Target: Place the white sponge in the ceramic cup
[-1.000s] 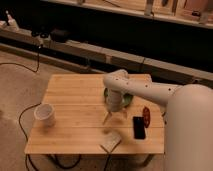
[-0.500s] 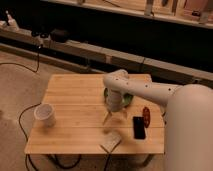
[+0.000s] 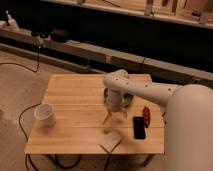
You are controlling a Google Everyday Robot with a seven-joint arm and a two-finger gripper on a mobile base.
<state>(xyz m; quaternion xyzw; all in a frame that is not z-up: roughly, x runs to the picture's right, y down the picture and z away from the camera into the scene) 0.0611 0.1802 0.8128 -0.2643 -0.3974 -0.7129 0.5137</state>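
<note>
Gripper [image 3: 114,119] w/ fingers spread is hovering over sponge [image 3: 111,140], prob. soft & light, best pinched across narrow edges

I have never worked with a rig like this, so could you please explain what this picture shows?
This is one picture from a single camera, looking down at a wooden table. The big white shape on the right is the robot's one arm. Its gripper, a two-finger claw, hangs open above the table and holds nothing. Just below it, near the front edge, lies the white sponge. The ceramic cup stands at the left. Beside the sponge lie a black block and a small red object; a green bowl sits partly behind the arm.
</note>
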